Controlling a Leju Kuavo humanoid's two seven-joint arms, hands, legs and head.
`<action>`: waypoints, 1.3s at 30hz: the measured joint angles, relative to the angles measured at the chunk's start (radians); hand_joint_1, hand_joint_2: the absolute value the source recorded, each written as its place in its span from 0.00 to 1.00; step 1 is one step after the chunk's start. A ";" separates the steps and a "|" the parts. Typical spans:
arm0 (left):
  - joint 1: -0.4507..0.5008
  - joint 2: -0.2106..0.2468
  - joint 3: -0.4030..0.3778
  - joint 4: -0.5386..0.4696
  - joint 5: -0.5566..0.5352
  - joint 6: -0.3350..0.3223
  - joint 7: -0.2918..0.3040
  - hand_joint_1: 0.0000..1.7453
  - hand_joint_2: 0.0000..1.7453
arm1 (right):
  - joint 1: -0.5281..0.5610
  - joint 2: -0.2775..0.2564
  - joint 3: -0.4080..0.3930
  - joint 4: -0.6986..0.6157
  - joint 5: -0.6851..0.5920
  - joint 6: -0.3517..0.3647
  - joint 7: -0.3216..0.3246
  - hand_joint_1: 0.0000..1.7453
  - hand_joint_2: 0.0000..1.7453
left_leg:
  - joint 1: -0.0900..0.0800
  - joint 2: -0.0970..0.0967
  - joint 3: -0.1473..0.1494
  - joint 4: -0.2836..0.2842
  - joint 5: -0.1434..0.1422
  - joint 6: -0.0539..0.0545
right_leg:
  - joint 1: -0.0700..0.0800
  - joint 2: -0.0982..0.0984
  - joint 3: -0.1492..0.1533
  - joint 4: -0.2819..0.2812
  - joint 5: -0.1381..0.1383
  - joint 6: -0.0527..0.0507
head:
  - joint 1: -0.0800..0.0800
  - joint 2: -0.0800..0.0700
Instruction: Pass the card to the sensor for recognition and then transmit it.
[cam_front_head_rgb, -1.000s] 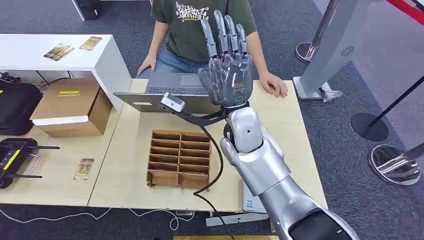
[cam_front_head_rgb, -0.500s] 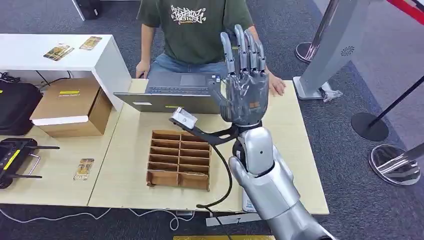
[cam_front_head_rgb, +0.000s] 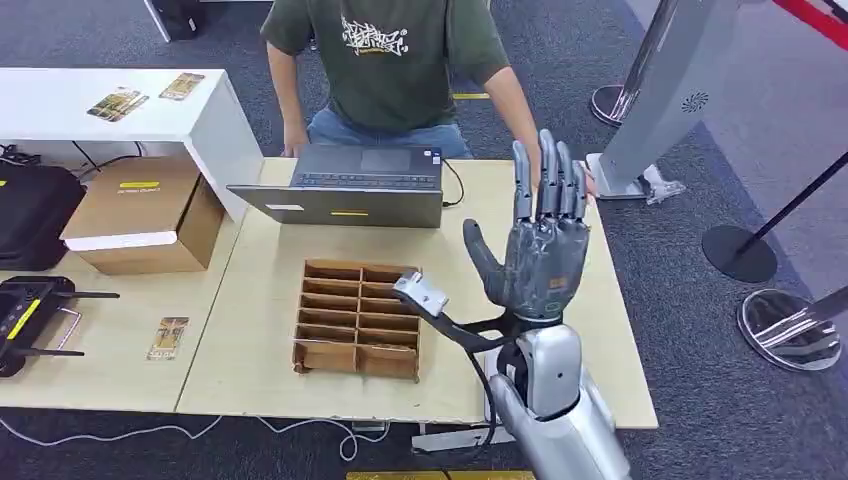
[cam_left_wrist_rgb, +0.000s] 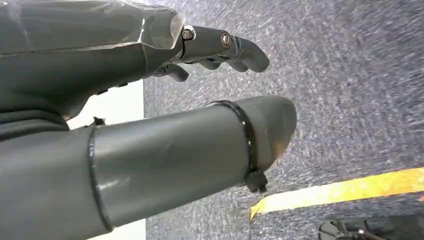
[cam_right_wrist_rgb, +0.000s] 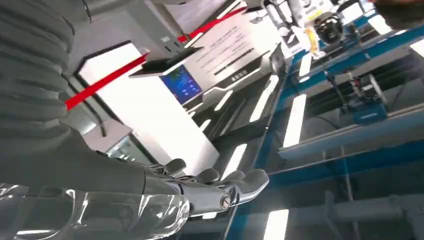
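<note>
Right hand (cam_front_head_rgb: 540, 255) raised, fingers spread, holding nothing; left hand (cam_left_wrist_rgb: 150, 75) likewise empty. Cards (cam_front_head_rgb: 168, 337) untouched on the side table, far from fingertips. Pickup, scan, handover all pending.

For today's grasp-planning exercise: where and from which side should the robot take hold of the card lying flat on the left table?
The card lies flat with its long axis pointing away from the robot, bare tabletop around it. Probably best: come from above and pinch across its two long edges near the middle, since a flat card offers no face to grip.
</note>
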 joint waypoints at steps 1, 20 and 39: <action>0.001 0.001 0.002 0.000 0.002 -0.003 0.000 0.00 0.00 | 0.019 -0.010 -0.004 -0.013 0.000 -0.003 0.004 0.00 1.00 | 0.000 0.000 0.000 0.000 0.000 0.000 | 0.000 0.000 0.000 0.000 0.000 0.000 | 0.000 0.000; 0.009 0.006 0.054 0.000 0.047 0.007 -0.017 0.00 0.00 | 0.372 -0.049 -0.133 -0.211 0.000 -0.024 -0.109 0.00 1.00 | 0.000 0.000 0.000 0.000 -0.002 -0.001 | 0.000 0.000 0.000 0.000 -0.001 -0.001 | 0.000 0.000; 0.009 0.005 0.085 0.000 0.063 0.016 -0.043 0.00 0.00 | 0.487 -0.029 -0.205 -0.284 0.000 0.000 -0.130 0.00 1.00 | 0.000 0.000 0.000 0.000 -0.002 -0.001 | 0.000 0.000 0.001 0.000 -0.001 -0.001 | 0.000 0.000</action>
